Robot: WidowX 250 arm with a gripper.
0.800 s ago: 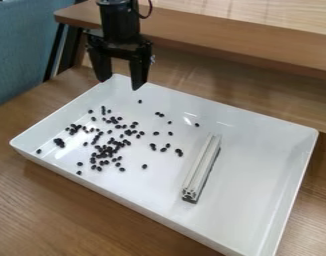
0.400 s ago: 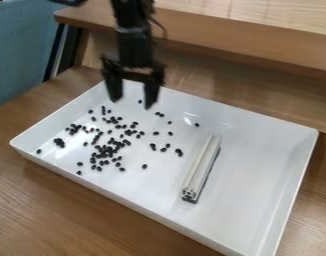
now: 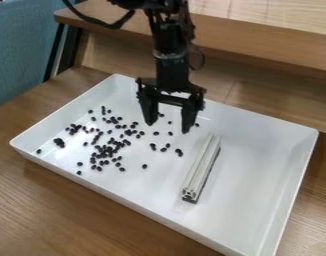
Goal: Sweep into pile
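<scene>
Black beans are lying left, my empty pincer is hanging with fingers apart, the aluminium extrusion is resting right.
If I'm gripping it off-centre, it may be twisting and scattering beans wider. Blue upholstery is showing far left; the wood-grain tabletop is supporting the white tray, a wooden ledge running behind.
</scene>
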